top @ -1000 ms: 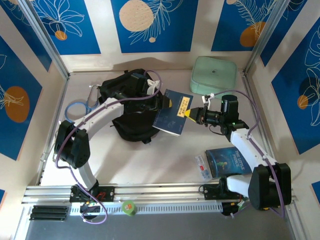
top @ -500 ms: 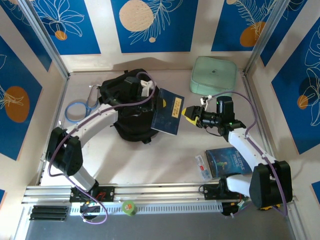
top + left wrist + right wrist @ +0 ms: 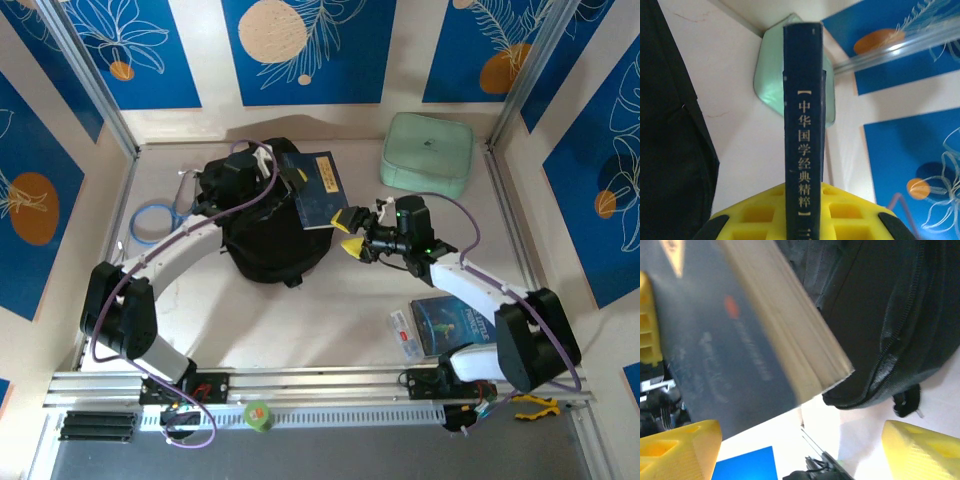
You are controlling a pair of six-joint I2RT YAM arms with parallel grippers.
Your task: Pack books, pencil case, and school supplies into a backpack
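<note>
- Top external view: the left arm is arching from its base at the near left up and over the backpack (image 3: 262, 240), with its forearm pointing to the right.
- The left gripper (image 3: 287, 182) is clamping the navy book (image 3: 318, 190), its jaws pinched tight on the covers at the spine end.
- The navy book is hanging over the backpack's far-right part. Its cover with the yellow label is facing up, slightly skewed, and its longer edges are running roughly near to far.
- In the left wrist view the spine is facing the camera and running straight up the picture from between the yellow fingers (image 3: 865, 220), with the mint-green pouch (image 3: 770, 75) behind it.
- The right arm is stretching from the near right toward the left, low over the table (image 3: 330, 320).
- The right gripper (image 3: 352, 236) is standing wide open and gripping nothing, close to the book's near-right corner and beside the backpack.
- The blue book (image 3: 455, 322) and the pencil case (image 3: 403, 333) are lying on the table by the right arm's base.
</note>
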